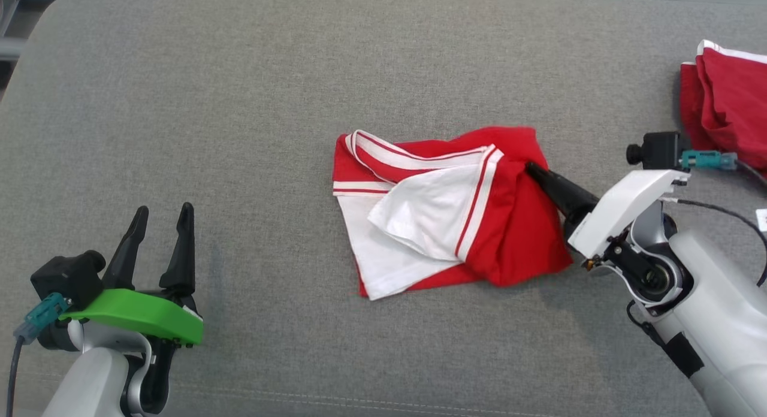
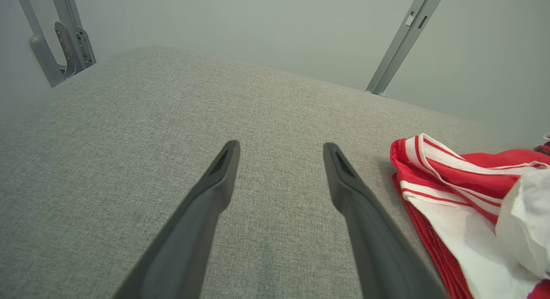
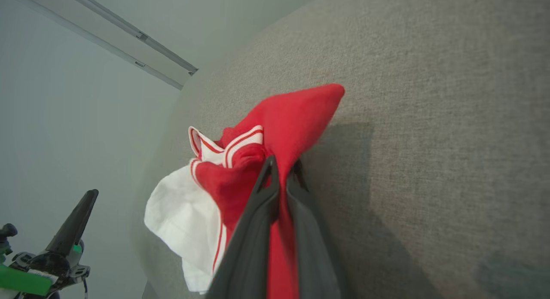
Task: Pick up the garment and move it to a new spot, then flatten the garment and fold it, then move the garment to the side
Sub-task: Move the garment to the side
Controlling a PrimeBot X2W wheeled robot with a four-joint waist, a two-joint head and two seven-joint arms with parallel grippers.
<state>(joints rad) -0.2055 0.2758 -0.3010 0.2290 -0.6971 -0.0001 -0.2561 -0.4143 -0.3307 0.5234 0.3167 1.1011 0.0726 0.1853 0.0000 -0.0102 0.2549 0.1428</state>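
The garment point(image 1: 443, 213) is a crumpled red and white piece with striped trim, lying in the middle of the grey cushion. My right gripper point(image 1: 532, 169) reaches in from the right and is shut on the garment's red right edge. In the right wrist view its two fingers point(image 3: 275, 183) pinch a fold of red cloth point(image 3: 292, 118) between them. My left gripper point(image 1: 160, 216) stands open at the lower left, well clear of the garment. In the left wrist view its fingers point(image 2: 223, 170) spread over bare cushion, with the garment point(image 2: 455, 196) off to the right.
A second red garment with white trim point(image 1: 728, 99) lies at the cushion's far right edge, behind my right wrist. The grey cushion point(image 1: 239, 105) stretches wide on the left and at the back. Metal frame bars point(image 2: 404, 41) rise beyond its far edge.
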